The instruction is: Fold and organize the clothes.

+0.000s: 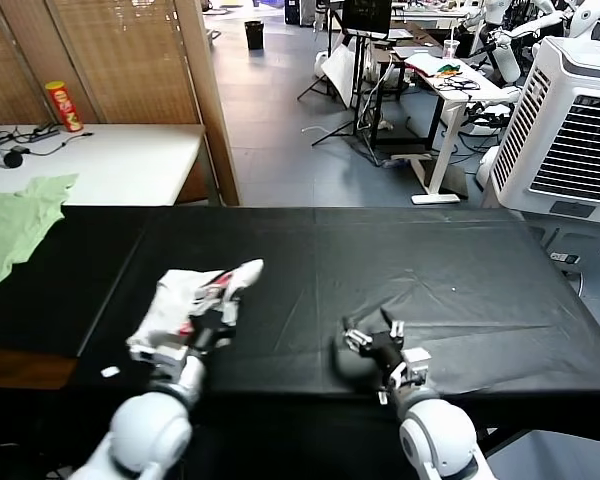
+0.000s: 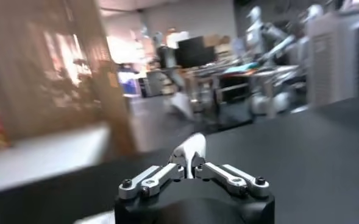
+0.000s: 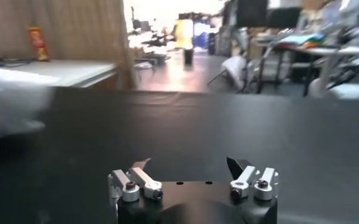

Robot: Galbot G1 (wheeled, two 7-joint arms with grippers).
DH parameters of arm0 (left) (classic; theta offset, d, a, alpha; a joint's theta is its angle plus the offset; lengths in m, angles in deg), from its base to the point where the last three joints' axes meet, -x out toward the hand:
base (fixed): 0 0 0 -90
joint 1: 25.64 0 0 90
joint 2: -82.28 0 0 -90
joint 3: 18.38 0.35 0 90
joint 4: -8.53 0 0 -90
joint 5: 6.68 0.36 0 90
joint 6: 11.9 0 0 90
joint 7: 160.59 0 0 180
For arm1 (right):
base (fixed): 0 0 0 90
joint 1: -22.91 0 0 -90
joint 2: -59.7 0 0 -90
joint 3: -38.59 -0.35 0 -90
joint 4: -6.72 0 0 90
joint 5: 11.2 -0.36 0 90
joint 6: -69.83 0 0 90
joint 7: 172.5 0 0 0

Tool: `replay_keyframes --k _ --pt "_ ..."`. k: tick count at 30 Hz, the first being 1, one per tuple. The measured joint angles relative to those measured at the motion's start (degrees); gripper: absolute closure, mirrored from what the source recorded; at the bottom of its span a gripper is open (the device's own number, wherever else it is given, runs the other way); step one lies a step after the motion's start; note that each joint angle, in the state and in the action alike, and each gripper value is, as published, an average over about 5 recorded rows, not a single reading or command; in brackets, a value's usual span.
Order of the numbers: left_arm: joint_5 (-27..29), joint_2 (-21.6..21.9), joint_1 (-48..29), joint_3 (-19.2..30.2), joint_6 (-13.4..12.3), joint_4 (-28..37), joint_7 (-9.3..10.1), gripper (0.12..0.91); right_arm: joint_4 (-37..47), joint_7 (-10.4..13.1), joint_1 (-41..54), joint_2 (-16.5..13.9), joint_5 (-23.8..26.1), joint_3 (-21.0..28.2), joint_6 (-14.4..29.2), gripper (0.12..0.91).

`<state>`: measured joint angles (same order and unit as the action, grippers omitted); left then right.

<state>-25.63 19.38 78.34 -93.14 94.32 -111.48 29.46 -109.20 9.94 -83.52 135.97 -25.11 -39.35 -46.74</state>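
Head view: the white T-shirt (image 1: 185, 300) is held up, bunched, above the black table (image 1: 460, 270), toward my left side near the front edge. One end of the fabric points toward the table's middle. My left gripper (image 1: 216, 312) is moving fast above the table, gripping the cloth. My right gripper (image 1: 378, 342) rests low over bare black surface, well apart from the shirt. A pale green garment (image 1: 15, 225) lies at the far left.

Left wrist view: my left fingers (image 2: 188, 159) converge to a narrow point with a white fold of cloth pinched between them.

Right wrist view: my right fingers (image 3: 237, 165) stand spread wide, holding nothing. The shirt shows as a white mass at the frame edge.
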Motion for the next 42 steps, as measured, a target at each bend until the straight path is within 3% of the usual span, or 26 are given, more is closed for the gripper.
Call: replay_keyframes --k 7,11,21,26,34,39,42 --pt "-0.6 -0.9 -0.9 1.6 -3.4 0.3 -6.04 0.397 -0.5 -0.8 0.6 -1.3 -6.0 2.2 -3.6 0.227" --pt "-2.6 -0.1 -0.9 0.9 -4.5 -0.7 -7.11 0.257 0.3 0.4 2.4 -0.9 -10.0 3.3 -5.2 0.227" --pt "-3.0 1.6 1.7 -3.0 -5.5 -1.6 -5.79 0.232 6.5 4.3 9.8 2.5 -18.8 6.1 -6.7 0.227" --pt "-2.9 1.6 3.8 -4.9 -5.9 -1.9 -5.58 0.232 10.3 5.5 13.1 4.4 -20.5 7.4 -6.7 0.25" --pt "-3.2 1.5 7.0 -8.6 -6.5 -3.4 -5.46 0.232 16.1 6.7 17.7 7.7 -20.8 9.4 -6.7 0.469" --pt "-3.3 0.9 9.3 -11.0 -7.2 -4.3 -5.43 0.232 18.6 6.7 19.3 8.9 -20.9 10.0 -6.6 0.73" --pt "-3.3 0.5 10.7 -12.5 -7.8 -4.7 -5.43 0.232 19.4 6.5 19.7 9.1 -20.8 9.8 -6.6 0.843"
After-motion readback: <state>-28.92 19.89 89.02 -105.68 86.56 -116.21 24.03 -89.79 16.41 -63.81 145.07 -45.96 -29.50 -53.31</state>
